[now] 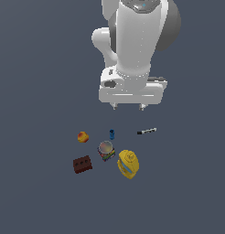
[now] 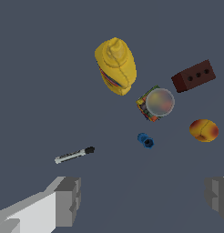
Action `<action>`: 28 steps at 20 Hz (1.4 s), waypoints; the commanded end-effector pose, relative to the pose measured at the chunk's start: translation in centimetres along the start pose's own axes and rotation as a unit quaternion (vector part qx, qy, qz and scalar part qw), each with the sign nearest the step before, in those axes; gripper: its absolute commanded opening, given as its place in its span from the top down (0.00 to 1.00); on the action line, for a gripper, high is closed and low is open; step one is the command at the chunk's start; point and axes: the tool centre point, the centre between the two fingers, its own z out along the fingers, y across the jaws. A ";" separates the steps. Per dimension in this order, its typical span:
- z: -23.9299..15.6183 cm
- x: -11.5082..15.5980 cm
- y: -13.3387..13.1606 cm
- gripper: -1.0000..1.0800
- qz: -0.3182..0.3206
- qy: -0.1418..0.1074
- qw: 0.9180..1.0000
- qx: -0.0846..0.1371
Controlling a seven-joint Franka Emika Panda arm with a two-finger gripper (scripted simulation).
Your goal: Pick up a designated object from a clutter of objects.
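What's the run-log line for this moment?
phase: pre-grasp | gripper: open, empty, above floor | target: marker lying flat, apart from the clutter | nearest item: blue cylinder | contact: none

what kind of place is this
Most likely a simulated test scene, not a real room: a plain, featureless grey floor, a smooth rendered white arm, and small items such as a marker and yellow bottle scattered below it.
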 end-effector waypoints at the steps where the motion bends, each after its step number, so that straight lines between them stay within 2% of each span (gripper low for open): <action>1: 0.9 0.0 -0.7 0.04 0.023 0.000 1.000 0.002; 8: 4.0 -0.2 -3.0 0.04 0.098 -0.002 0.995 0.007; 15: 7.1 -0.6 -5.1 0.04 0.175 -0.003 0.985 0.009; 21: 9.7 -1.2 -6.8 0.04 0.240 -0.004 0.971 0.010; 28: 12.6 -2.1 -8.6 0.04 0.316 -0.003 0.949 0.009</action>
